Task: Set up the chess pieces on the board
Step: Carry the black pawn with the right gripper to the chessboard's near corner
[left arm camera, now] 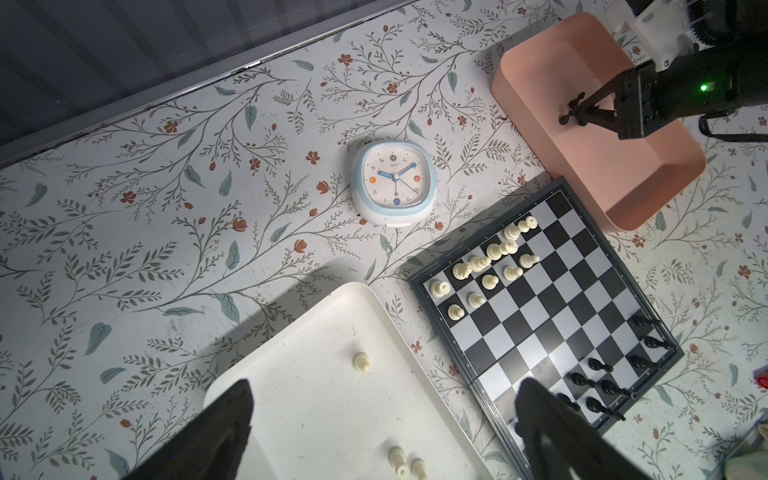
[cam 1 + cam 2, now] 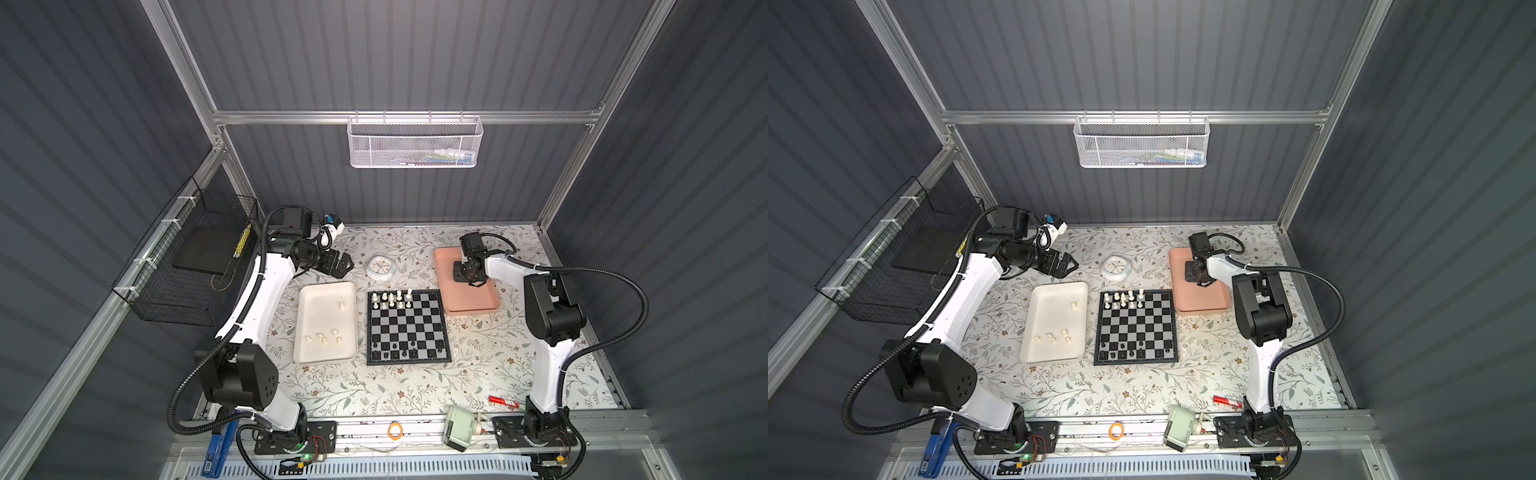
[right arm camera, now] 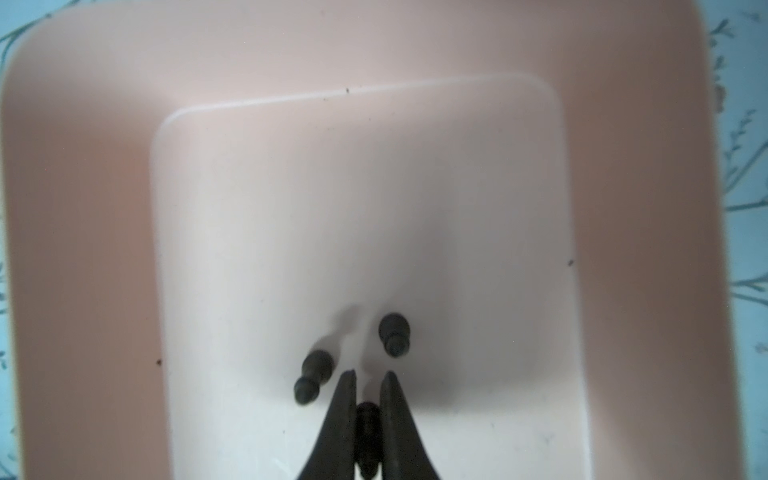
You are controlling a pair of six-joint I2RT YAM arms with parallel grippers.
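Observation:
The board lies mid-table. Cream-white chess pieces stand along its far rows and black ones along its near rows. Several cream-white pieces lie loose in the white tray to its left. My right gripper hangs inside the pink tray, shut on a black piece. Two black pawns lie just beyond its fingertips. My left gripper is open and holds nothing, above the white tray's far end.
A small white-and-blue clock sits behind the board. Near the table's front edge lie a red marker, a pale green device and an orange ring. A black wire basket hangs on the left wall.

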